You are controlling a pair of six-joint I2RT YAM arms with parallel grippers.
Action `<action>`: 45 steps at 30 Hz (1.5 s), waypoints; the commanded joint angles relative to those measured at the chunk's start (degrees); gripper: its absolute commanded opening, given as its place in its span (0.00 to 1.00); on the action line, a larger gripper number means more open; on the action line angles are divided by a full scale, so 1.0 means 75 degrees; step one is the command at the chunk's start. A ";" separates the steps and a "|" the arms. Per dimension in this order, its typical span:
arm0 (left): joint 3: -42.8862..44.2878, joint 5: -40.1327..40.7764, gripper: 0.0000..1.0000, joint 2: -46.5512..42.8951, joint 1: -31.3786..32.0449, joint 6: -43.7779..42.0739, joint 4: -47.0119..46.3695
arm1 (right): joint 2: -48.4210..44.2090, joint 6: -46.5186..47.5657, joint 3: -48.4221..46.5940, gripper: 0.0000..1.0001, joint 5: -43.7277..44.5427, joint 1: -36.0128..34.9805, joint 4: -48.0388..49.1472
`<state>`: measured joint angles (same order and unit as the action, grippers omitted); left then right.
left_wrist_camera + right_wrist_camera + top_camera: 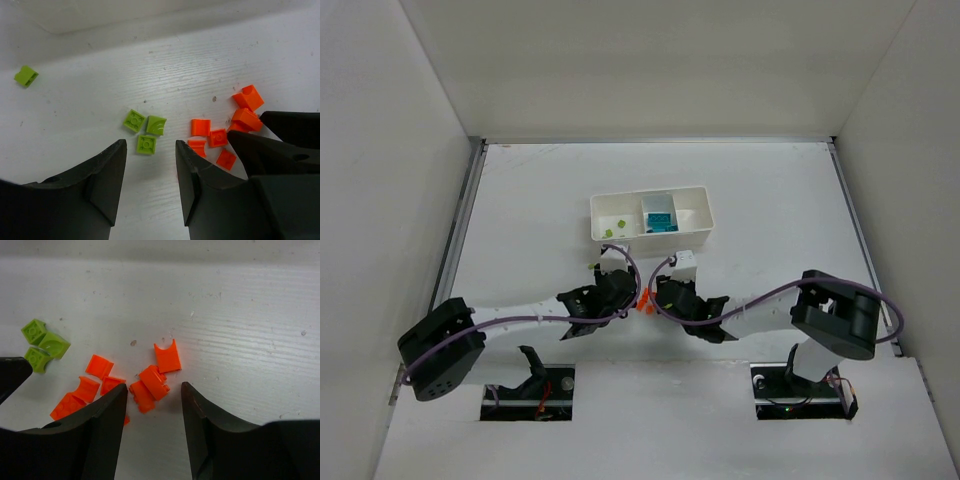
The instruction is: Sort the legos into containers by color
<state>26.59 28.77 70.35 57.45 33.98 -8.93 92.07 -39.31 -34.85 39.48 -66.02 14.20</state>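
The white tray point(698, 238) stands at mid table; its left compartment holds lime bricks point(608, 232), its middle compartment teal bricks point(661, 221), and its right compartment looks bare. Several orange-red bricks point(152, 382) lie in a loose pile on the table, also in the left wrist view point(217, 137) and the top view point(644, 301). Three lime bricks point(145, 144) lie just left of them; one more lime brick point(26, 75) lies apart. My left gripper point(150, 150) is open over the lime bricks. My right gripper point(152, 392) is open, its jaws straddling the orange pile.
The two grippers nearly meet nose to nose in front of the tray point(650, 300). White walls enclose the table on three sides. The right gripper's dark finger point(280, 145) shows at the right of the left wrist view.
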 commanded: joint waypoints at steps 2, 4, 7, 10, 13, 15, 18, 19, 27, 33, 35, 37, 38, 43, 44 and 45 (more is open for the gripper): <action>-0.0099 0.0253 0.41 0.0042 0.0103 0.0134 -0.0122 | 0.0215 0.0190 -0.0251 0.50 0.0161 0.0066 0.0169; -0.0135 0.0335 0.41 0.0100 0.0115 0.0181 -0.0122 | 0.0274 0.0249 -0.0263 0.48 0.0173 0.0101 0.0216; -0.0088 0.0347 0.41 0.0148 0.0185 0.0158 -0.0005 | 0.0356 0.0179 -0.0263 0.43 0.0080 0.0242 0.0415; -0.0182 0.0522 0.41 0.0101 0.0256 0.0192 -0.0005 | 0.0357 0.0261 -0.0263 0.36 0.0067 0.0230 0.0474; -0.0159 0.0441 0.43 0.0113 0.0279 0.0216 0.0112 | 0.0112 0.0144 -0.0158 0.31 0.0044 0.0230 0.0416; -0.0170 0.0452 0.43 0.0194 0.0326 0.0227 0.0101 | -0.0099 0.0225 -0.0076 0.30 0.0114 0.0230 0.0404; -0.0100 0.0418 0.43 0.0347 0.0338 0.0333 0.0147 | -0.0602 0.0121 0.0076 0.30 0.0103 0.0230 0.0229; -0.0088 0.0394 0.43 0.0347 0.0361 0.0321 0.0159 | -0.0755 0.0097 0.0123 0.30 0.0068 0.0230 0.0182; -0.0170 0.0429 0.43 0.0031 0.0420 0.0380 0.0218 | -0.1833 0.0061 0.0393 0.30 -0.0038 0.0219 -0.0170; -0.0205 0.0288 0.43 -0.0005 0.0420 0.0439 0.0195 | -0.2643 0.0657 0.0136 0.29 -0.0190 0.0745 -0.0205; -0.0229 0.0288 0.43 0.0054 0.0420 0.0485 0.0159 | -0.2795 0.1021 -0.0051 0.28 -0.0144 0.1003 -0.0252; -0.0182 0.0242 0.43 0.0101 0.0420 0.0439 0.0159 | -0.2913 0.1221 -0.0239 0.28 -0.0190 0.1365 -0.0299; -0.0194 0.0265 0.43 0.0113 0.0420 0.0427 0.0148 | -0.2925 0.1291 -0.0333 0.28 -0.0225 0.1588 -0.0299; -0.0276 0.0183 0.43 0.0218 0.0338 0.0404 -0.0075 | -0.2586 0.1714 -0.0872 0.28 -0.0904 0.2924 0.0005; -0.0264 0.0183 0.43 0.0230 0.0338 0.0392 -0.0087 | -0.2422 0.1749 -0.1000 0.28 -0.1056 0.3123 0.0052; -0.0264 0.0183 0.43 0.0241 0.0338 0.0380 -0.0110 | -0.2282 0.1796 -0.1164 0.28 -0.1162 0.3276 0.0041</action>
<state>25.21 30.04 71.79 60.27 36.16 -8.21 72.93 -28.64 -39.55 34.61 -43.97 12.29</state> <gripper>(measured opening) 0.428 0.283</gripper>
